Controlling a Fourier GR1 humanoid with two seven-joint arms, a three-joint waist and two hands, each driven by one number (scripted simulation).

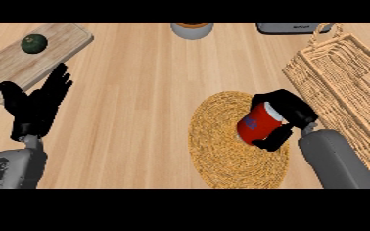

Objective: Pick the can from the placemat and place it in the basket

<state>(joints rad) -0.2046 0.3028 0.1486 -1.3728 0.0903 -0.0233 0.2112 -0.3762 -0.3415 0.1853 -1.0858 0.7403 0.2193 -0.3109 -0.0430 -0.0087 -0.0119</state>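
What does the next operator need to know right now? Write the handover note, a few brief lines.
Right hand: fingers and thumb curled round the red can, which is tilted over the round woven placemat.
Left hand: open, fingers up, resting at the view's left near the wooden cutting board.
Wicker basket: at the right edge, beyond the placemat; nothing visible in it.
Done: the can is grasped. Whether it has left the mat cannot be told.
Left: carry the can right to the basket, lower it in, release.
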